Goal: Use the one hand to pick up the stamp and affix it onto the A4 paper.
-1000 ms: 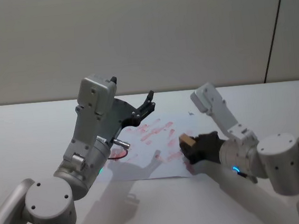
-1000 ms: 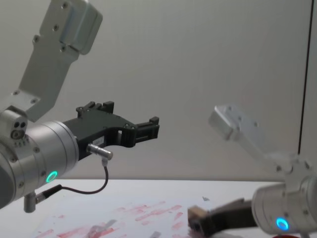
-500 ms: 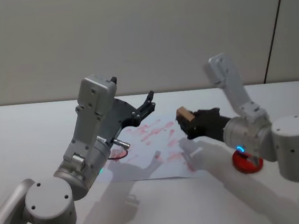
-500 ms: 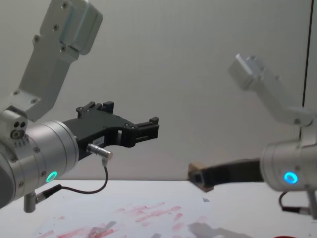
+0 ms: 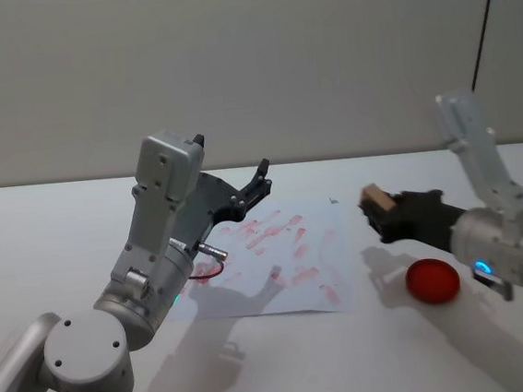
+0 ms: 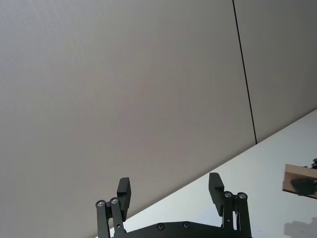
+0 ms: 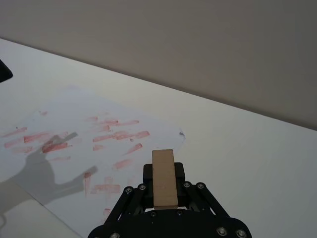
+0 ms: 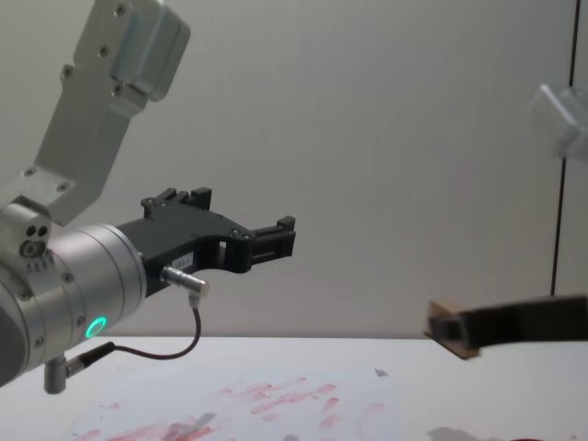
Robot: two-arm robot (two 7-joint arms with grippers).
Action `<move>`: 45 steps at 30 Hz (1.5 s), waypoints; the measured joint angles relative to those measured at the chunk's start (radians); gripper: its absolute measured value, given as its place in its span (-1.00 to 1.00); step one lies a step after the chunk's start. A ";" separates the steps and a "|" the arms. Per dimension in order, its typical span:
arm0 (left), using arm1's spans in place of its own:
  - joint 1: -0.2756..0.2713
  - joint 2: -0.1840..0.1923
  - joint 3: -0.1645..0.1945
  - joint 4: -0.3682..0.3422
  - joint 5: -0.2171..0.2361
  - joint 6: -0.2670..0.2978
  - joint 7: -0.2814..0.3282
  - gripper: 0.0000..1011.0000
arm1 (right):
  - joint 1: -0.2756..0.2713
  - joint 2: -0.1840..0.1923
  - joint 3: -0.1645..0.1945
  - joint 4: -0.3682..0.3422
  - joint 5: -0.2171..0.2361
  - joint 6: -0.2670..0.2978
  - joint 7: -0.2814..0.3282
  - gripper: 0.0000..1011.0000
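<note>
Readable text: nothing is showing up anywhere.
A4 paper [image 5: 277, 259]: it is carrying red smudged prints, with no legible letters or numbers.

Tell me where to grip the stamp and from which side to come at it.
Grip the stamp across its two long flat sides, coming from its rear end. It is a narrow straight block, so those faces suit parallel fingers. The right gripper holds it this way, front end jutting out, raised off the paper.

The stamp's [image 7: 165, 178] lower end sticks out below the right gripper's [image 7: 164, 184] jaws. In the left wrist view the picture's edge cuts the stamp off, far beyond the left gripper's [image 6: 171, 193] jaws.
</note>
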 joint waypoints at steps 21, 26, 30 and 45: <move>0.000 0.000 0.000 0.000 0.000 0.000 0.000 0.98 | -0.125 0.103 0.042 -0.092 0.016 0.008 -0.017 -0.56; 0.000 0.000 0.000 0.000 0.000 0.000 0.000 0.98 | -0.142 0.118 0.045 -0.095 0.008 0.009 -0.014 -0.56; 0.000 0.000 0.000 0.000 0.000 0.000 0.000 0.98 | -0.155 0.128 0.046 -0.095 -0.001 0.009 -0.010 -0.56; 0.000 0.000 0.000 0.000 0.000 0.000 0.000 0.98 | -0.162 0.131 0.034 -0.072 -0.033 -0.001 0.004 -0.40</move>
